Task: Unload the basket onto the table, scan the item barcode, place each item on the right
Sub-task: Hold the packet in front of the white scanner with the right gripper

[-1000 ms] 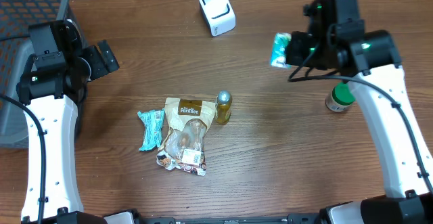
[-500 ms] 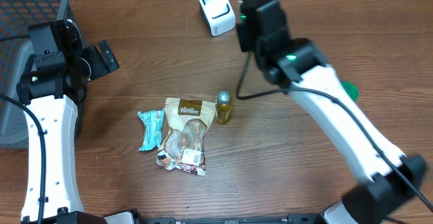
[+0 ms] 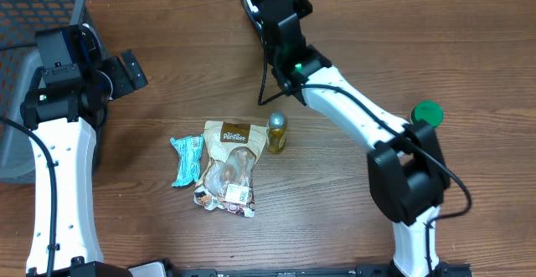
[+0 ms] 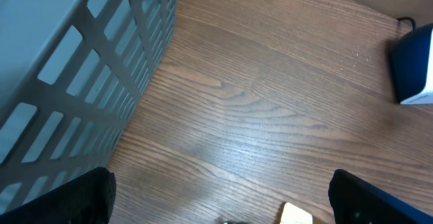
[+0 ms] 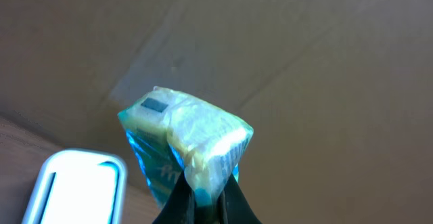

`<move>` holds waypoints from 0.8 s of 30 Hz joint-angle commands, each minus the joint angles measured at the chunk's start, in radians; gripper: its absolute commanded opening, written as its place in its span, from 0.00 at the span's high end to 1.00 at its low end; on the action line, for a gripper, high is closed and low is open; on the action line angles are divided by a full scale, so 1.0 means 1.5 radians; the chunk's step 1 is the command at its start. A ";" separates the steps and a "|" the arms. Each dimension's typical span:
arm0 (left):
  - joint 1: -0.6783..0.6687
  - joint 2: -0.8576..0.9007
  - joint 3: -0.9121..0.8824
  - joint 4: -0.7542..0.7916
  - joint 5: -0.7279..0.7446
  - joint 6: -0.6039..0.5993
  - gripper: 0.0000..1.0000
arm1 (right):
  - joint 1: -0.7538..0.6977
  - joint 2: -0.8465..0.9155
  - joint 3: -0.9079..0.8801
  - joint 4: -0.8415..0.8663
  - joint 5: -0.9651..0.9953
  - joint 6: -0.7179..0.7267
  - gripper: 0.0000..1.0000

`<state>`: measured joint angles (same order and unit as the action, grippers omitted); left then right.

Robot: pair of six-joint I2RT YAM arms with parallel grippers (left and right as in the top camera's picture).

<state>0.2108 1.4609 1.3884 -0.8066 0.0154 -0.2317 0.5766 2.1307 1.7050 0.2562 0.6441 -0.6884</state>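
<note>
Crinkly teal packet (image 5: 186, 146) reached boxy scanner (image 5: 74, 187).

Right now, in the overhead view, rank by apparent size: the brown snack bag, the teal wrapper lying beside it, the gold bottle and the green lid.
1. brown snack bag, clearly largest
2. teal wrapper
3. gold bottle and green lid: they look too alike to rank

Grey basket (image 4: 67, 82), wooden table (image 4: 257, 116), scanner (image 4: 414, 65)

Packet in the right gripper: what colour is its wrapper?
The packet is teal with clear film over pale contents; clearest in the right wrist view.
</note>
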 commanded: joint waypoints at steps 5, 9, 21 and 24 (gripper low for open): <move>-0.001 -0.004 0.015 0.000 0.001 0.012 0.00 | -0.019 0.123 0.012 0.120 -0.072 -0.210 0.96; -0.001 -0.004 0.015 0.000 0.001 0.012 0.00 | -0.035 0.149 0.012 0.127 -0.107 -0.205 0.96; -0.001 -0.004 0.015 0.000 0.001 0.012 0.01 | -0.038 0.119 0.012 0.128 -0.091 -0.126 0.96; -0.001 -0.004 0.015 0.000 0.001 0.012 0.00 | -0.030 0.067 0.012 0.084 -0.082 -0.082 0.96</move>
<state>0.2108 1.4609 1.3884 -0.8070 0.0154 -0.2317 0.5114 2.3615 1.7061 0.4229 0.4984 -0.8902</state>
